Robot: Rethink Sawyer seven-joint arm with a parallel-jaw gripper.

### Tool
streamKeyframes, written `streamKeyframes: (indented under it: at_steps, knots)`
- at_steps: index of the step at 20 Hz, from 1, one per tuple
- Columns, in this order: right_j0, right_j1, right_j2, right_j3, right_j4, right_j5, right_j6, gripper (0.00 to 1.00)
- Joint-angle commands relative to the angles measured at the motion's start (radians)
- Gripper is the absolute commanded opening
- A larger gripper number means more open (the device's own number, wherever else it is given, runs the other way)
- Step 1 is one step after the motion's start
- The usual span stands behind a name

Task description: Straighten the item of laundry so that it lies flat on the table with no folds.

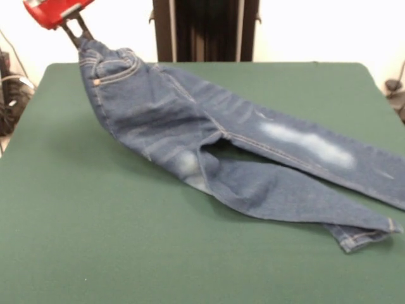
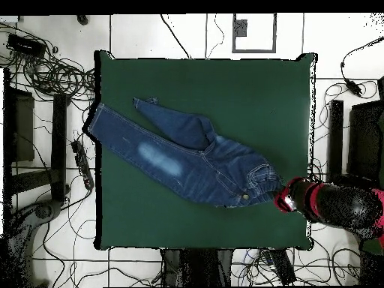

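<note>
Jeans (image 1: 190, 126): blue denim w/ faded whitish patches, spread diagonally across the green counter (image 1: 95, 240). Waistband lifted off the surface near one counter edge; seat slopes up toward it, legs rest on the felt. One leg runs to the opposite edge; the other lies folded alongside, hem turned up. Fabric bunched at the crotch, wrinkled near the waist. Tool (image 1: 81, 38): clenched on the waistband, red arm (image 2: 337, 204) reaching in over the counter edge.

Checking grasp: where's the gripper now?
Front view: gripper at the upper left, shut on the jeans' waistband. Overhead view: it is at the table's right edge.
</note>
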Motion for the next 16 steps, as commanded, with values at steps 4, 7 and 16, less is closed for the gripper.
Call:
streamKeyframes:
  at_steps: [4,7,16]
  knots:
    - [0.020,0.007,0.017,-0.186,-0.070,0.216,-0.475,0.00]
    - [0.017,0.010,0.014,-0.204,-0.076,0.231,-0.508,0.00]
    - [0.014,0.041,-0.014,-0.290,-0.094,0.282,-0.639,0.00]
